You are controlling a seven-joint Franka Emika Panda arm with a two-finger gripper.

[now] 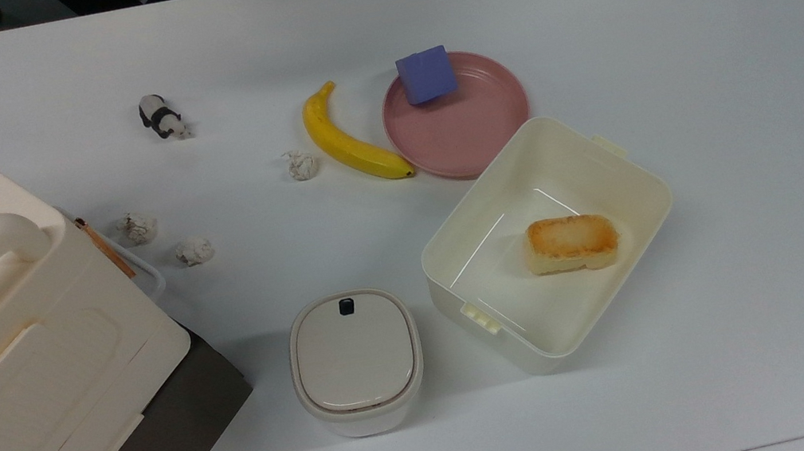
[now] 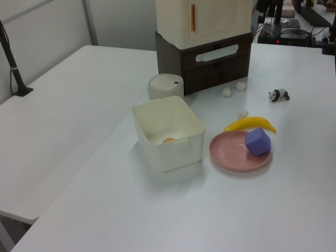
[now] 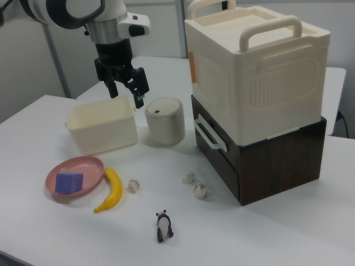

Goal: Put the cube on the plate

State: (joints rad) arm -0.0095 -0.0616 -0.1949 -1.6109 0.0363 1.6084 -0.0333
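On the round flat pink plate (image 1: 468, 130), at about eleven o'clock of its face in the top view, found the small matte periwinkle cube (image 1: 426, 75), sitting close against the raised rim and seemingly tipped a little in the left view. Could not tell whether all of its base lay inside the rim. Saw nothing gripping it.

Spotted the two-finger end effector (image 3: 126, 91) in the right view, held high above the white bench (image 1: 705, 48) near the open cream rectangular container (image 1: 479, 205), fingers apart and carrying nothing, well apart from the plate.

Judged the placing step as done and the release as made, with the task at or near its end. Reckoned the next move called for little: keeping the arm away from the plate, and at most checking that the cube sat steady against the rim.

Counted one cube and one plate. Counted one yellow banana (image 1: 348, 141) at nine o'clock of the plate in the top view, just beside it. Counted one toasted bread-like block (image 1: 573, 243) inside the container, at five o'clock of the plate. Counted one small lidded cream pot (image 1: 356, 362), one black-and-white panda figurine (image 1: 161, 118), three crumpled white paper wads (image 1: 300, 165), and one large cream handled storage box (image 3: 255, 72) atop a dark brown base (image 3: 277, 160).
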